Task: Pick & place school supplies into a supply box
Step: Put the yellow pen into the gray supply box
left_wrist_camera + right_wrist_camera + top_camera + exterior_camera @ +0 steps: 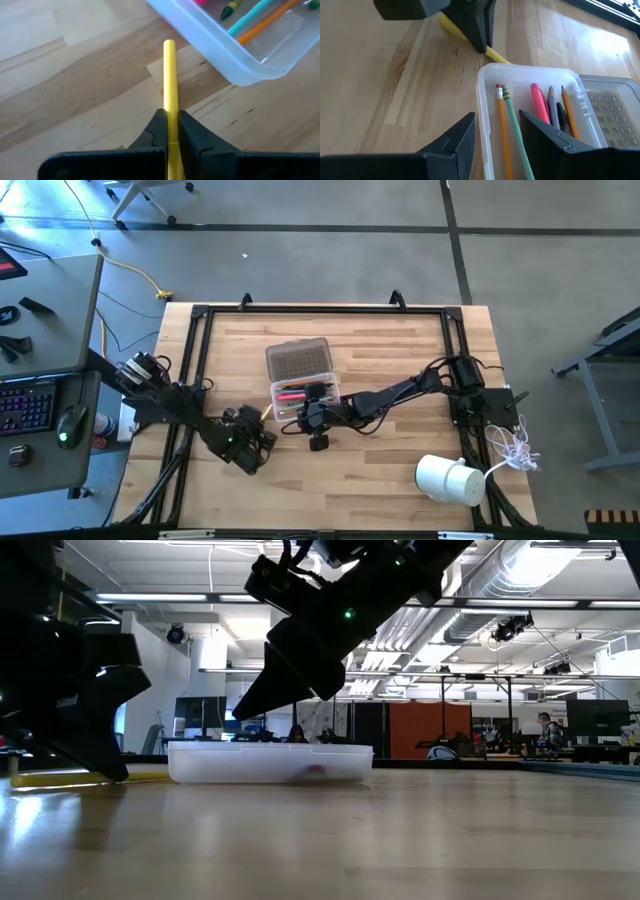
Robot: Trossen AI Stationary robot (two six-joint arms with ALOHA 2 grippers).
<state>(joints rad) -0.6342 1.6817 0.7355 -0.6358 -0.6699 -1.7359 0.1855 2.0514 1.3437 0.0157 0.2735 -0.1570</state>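
Jaws of the left gripper are clamped on a yellow pencil, which lies low over the wooden surface with its free end pointing toward the near corner of the supply box. In the high view this gripper sits just left of the box, close to but apart from it.

The supply box rests mid-surface, its ribbed lid lying on the far side against it. Inside it the right wrist view shows an orange pencil, a green pencil, a pink marker and darker pens beside them.

The right gripper hangs over the box with its jaws spread apart, holding nothing.

At the right edge lie a white cylinder and a white cord.

The pencil looks light, stiff and smooth, so it could pivot or slide in a narrow pinch; the hold appears to be forward of the middle of the shaft, leaving a short free end. A grip nearer the middle would probably steady it for tipping over the box wall.
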